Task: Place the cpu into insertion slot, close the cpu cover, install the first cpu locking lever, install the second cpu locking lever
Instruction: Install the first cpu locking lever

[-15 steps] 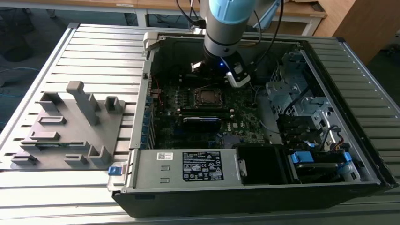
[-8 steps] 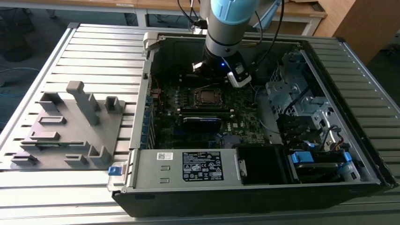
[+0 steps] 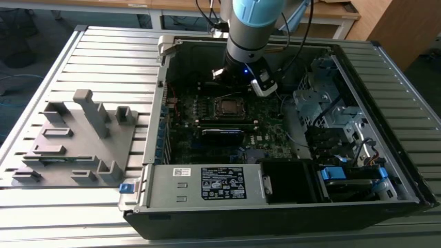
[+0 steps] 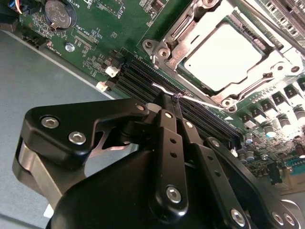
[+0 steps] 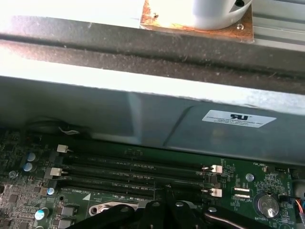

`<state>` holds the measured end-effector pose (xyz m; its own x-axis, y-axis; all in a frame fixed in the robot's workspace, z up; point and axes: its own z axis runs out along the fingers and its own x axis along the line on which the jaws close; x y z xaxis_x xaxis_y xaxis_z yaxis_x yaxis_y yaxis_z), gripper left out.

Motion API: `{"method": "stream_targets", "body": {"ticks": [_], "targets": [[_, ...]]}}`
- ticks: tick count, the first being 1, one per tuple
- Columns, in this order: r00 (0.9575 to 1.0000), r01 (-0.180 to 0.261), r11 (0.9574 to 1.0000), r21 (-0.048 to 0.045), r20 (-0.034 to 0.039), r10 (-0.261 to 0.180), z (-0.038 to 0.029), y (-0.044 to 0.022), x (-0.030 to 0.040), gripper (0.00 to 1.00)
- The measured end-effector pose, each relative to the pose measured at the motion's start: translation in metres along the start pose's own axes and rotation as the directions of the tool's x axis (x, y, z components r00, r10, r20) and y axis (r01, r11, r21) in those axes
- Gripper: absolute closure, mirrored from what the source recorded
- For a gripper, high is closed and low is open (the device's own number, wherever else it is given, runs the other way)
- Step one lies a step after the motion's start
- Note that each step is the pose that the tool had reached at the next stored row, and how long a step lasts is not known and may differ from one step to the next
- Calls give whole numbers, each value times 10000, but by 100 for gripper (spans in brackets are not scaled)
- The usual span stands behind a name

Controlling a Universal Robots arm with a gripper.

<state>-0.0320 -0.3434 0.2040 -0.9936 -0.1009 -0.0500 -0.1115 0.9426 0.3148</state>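
Observation:
The cpu [image 4: 223,51] lies flat in the insertion slot [image 3: 227,107], its silver top showing through the window of the cpu cover [image 4: 183,34], which is folded down over it. A thin silver locking lever [image 4: 202,101] runs along the socket's edge beside the memory slots. My gripper [image 4: 174,98] has its black fingers [image 4: 167,143] shut together, tips touching the lever's bent end. In the first wrist view the gripper [image 5: 167,190] tips sit just over the memory slots. The arm [image 3: 251,31] reaches down into the open computer case above the socket.
Black memory slots [image 4: 138,76] lie between the gripper and the case's grey wall [image 5: 143,109]. A coin battery [image 4: 59,12] sits on the board. At the exterior view's left stands a grey fixture [image 3: 76,139]. The power supply [image 3: 206,183] and drive cage [image 3: 331,103] border the board.

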Motion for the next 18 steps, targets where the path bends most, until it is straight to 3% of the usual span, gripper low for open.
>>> {"method": "stream_targets", "body": {"ticks": [11, 13, 18], "targets": [[9998, 203, 9998, -2, -60, -203, 9, -5, 0, 90], [10000, 73, 10000, 11, -11, -73, 12, -7, 1, 90], [9983, -555, 9985, 42, 206, 554, 21, -9, 1, 90]]}}
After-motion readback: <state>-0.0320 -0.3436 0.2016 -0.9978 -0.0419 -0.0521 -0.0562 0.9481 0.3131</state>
